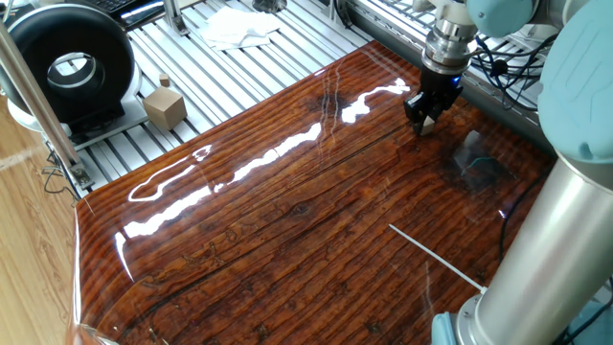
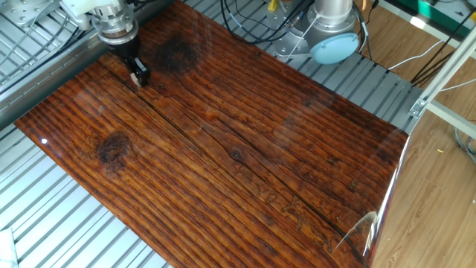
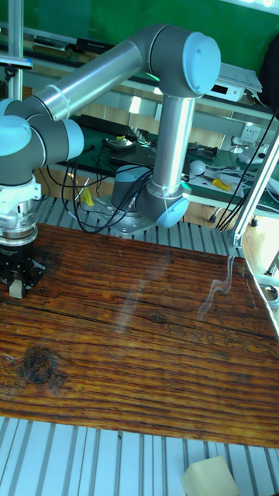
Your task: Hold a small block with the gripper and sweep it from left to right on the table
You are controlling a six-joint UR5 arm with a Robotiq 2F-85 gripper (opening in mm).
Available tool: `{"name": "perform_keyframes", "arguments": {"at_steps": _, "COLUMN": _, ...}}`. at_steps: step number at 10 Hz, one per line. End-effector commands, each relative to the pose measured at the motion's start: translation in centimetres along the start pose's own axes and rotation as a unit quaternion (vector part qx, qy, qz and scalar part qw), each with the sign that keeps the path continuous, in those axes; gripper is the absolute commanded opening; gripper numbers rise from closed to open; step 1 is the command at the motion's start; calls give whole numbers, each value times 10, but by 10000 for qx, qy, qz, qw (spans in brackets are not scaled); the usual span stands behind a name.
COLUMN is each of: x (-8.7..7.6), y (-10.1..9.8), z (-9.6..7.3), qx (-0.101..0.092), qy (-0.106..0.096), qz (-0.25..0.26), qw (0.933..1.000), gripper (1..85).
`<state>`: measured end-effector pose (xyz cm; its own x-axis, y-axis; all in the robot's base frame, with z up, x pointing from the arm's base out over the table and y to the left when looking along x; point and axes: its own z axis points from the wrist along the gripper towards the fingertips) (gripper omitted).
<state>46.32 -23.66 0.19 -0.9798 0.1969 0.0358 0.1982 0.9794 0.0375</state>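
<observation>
The black gripper (image 1: 422, 119) points straight down at the far corner of the glossy reddish-brown table (image 1: 287, 220). Its fingers are shut on the small block (image 2: 137, 77), a tiny pale tan cube that rests at the table surface. In the other fixed view the gripper (image 2: 136, 74) sits near the top left corner of the table (image 2: 245, 149). The tall fixed view shows the gripper (image 3: 15, 284) at the left edge of the table (image 3: 139, 341), with the small block (image 3: 14, 291) peeking out below the fingertips.
A larger tan cube, another small block by it and a black round device (image 1: 67, 62) stand on the slatted aluminium frame, near a white cloth (image 1: 239, 27). The arm's base (image 2: 331, 33) and cables (image 2: 253, 22) lie behind the table. The arm's thick column (image 1: 565, 192) fills one side.
</observation>
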Motion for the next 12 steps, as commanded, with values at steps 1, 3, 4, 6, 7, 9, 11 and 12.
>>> {"name": "perform_keyframes", "arguments": {"at_steps": 1, "x": -1, "y": 1, "z": 1, "qx": -54, "qy": -35, "qz": 41, "qw": 10000, "gripper": 10}}
{"name": "perform_keyframes", "arguments": {"at_steps": 3, "x": -1, "y": 7, "z": -4, "qx": -62, "qy": -34, "qz": 79, "qw": 9999, "gripper": 10}}
{"name": "perform_keyframes", "arguments": {"at_steps": 4, "x": -1, "y": 7, "z": -6, "qx": -64, "qy": -10, "qz": 79, "qw": 9999, "gripper": 10}}
{"name": "perform_keyframes", "arguments": {"at_steps": 6, "x": -2, "y": 3, "z": 0, "qx": -45, "qy": -29, "qz": 64, "qw": 10000, "gripper": 10}}
{"name": "perform_keyframes", "arguments": {"at_steps": 7, "x": -3, "y": 3, "z": 0, "qx": -39, "qy": -38, "qz": 57, "qw": 10000, "gripper": 10}}
{"name": "perform_keyframes", "arguments": {"at_steps": 9, "x": -2, "y": 3, "z": 0, "qx": -47, "qy": -37, "qz": 56, "qw": 10000, "gripper": 10}}
{"name": "perform_keyframes", "arguments": {"at_steps": 11, "x": -2, "y": 6, "z": -3, "qx": -39, "qy": -39, "qz": 64, "qw": 10000, "gripper": 10}}
{"name": "perform_keyframes", "arguments": {"at_steps": 12, "x": -2, "y": 8, "z": -4, "qx": -54, "qy": -35, "qz": 72, "qw": 10000, "gripper": 10}}
